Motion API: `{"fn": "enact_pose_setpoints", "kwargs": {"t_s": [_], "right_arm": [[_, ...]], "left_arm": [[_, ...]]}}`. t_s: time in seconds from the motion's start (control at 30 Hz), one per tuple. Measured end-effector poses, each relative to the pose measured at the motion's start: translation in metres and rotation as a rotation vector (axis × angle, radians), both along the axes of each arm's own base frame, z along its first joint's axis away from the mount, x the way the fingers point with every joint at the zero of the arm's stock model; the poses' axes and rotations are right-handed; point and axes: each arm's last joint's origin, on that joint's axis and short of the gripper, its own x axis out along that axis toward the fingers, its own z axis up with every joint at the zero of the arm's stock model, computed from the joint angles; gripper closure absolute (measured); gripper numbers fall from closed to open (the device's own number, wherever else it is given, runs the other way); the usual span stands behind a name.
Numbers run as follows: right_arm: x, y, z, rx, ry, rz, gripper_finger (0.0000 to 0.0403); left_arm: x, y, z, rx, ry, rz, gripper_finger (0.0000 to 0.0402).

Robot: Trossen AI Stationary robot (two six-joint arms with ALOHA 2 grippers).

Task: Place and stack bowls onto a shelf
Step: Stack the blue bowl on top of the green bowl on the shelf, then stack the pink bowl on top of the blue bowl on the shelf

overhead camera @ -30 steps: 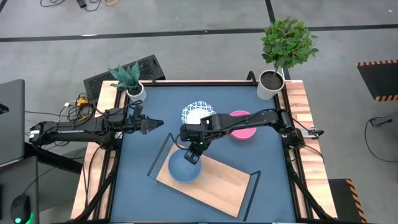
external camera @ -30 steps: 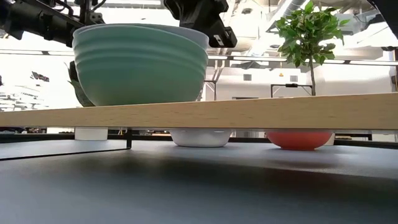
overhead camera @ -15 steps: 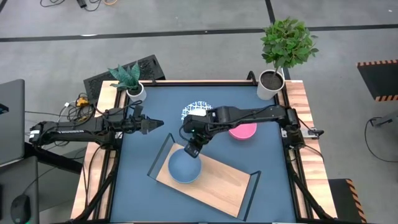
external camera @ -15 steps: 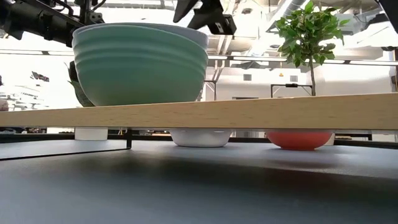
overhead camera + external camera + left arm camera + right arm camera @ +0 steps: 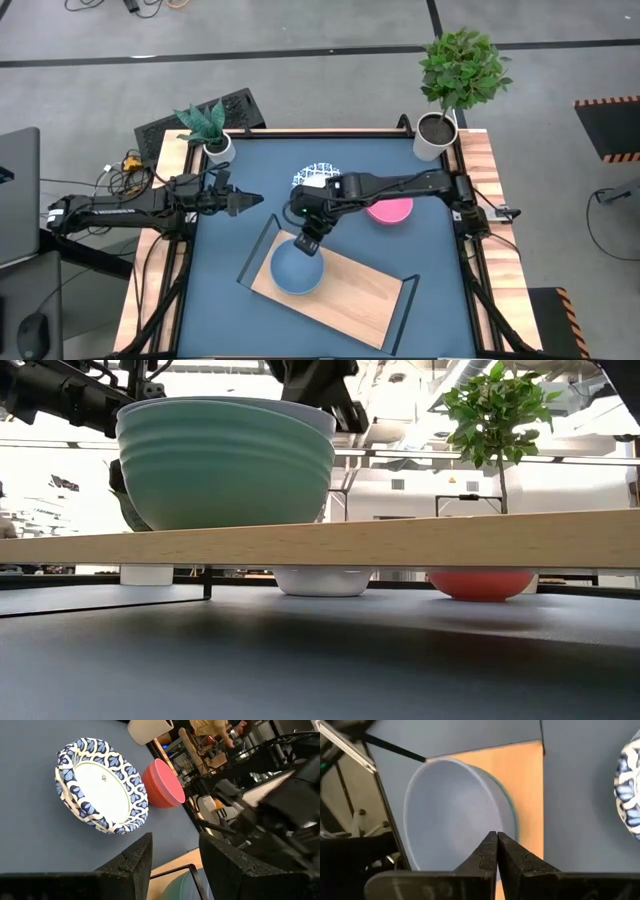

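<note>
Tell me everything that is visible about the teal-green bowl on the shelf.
The teal-green bowl is round, smooth and glossy, with soft horizontal ridges on its outer wall. It stands upright at one end of the light-wood shelf, near the black frame. A second bowl with a pale bluish inside sits nested in it, its rim showing just above the teal rim. The right tool, fingers shut, hovers over the rim; contact cannot be seen.
</note>
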Motion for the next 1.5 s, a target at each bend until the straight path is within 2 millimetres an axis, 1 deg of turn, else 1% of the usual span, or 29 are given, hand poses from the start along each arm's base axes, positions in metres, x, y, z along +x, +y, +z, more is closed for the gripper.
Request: {"fn": "enact_pose_setpoints", "kwargs": {"t_s": [0.13, 0.43, 0.53, 0.63, 0.7, 0.8, 0.97, 1.1, 1.27, 1.4, 1.5], "right_arm": [[0.002, -0.005, 0.003, 0.016, -0.030, 0.014, 0.0386], [0.002, -0.002, 0.003, 0.033, -0.040, 0.051, 0.0383], [0.007, -0.003, -0.005, 0.031, -0.031, 0.054, 0.0384], [0.007, -0.003, -0.012, 0.030, 0.006, 0.054, 0.0383], [0.012, -0.003, -0.015, 0.036, -0.008, 0.059, 0.0383], [0.011, -0.003, -0.020, 0.041, 0.025, 0.063, 0.0383], [0.011, -0.004, -0.017, 0.042, 0.004, 0.061, 0.0383], [0.000, -0.008, -0.004, 0.012, 0.024, 0.039, 0.0373], [-0.035, -0.015, 0.011, -0.180, 0.208, -0.055, 0.0361], [-0.055, -0.020, 0.008, -0.267, 0.408, -0.119, 0.0354], [-0.063, -0.022, 0.003, -0.297, 0.503, -0.117, 0.0330]], "left_arm": [[0.000, 0.000, 0.000, 0.000, 0.000, 0.000, 0.0255], [0.000, 0.000, 0.000, -0.001, 0.004, -0.001, 0.0255], [0.000, 0.000, -0.001, -0.002, 0.013, -0.002, 0.0255], [-0.001, 0.000, -0.003, -0.005, 0.033, -0.002, 0.0255], [-0.001, 0.000, -0.004, -0.007, 0.041, -0.002, 0.0255], [-0.001, 0.000, -0.005, -0.009, 0.047, -0.003, 0.0255], [-0.001, 0.000, -0.004, -0.008, 0.047, -0.003, 0.0255], [-0.001, 0.000, -0.004, -0.008, 0.047, -0.003, 0.0255], [-0.001, 0.000, -0.005, -0.009, 0.047, -0.013, 0.0255], [-0.001, -0.001, -0.005, -0.012, 0.049, -0.023, 0.0255], [-0.001, -0.001, -0.005, -0.013, 0.051, -0.031, 0.0255]]}}
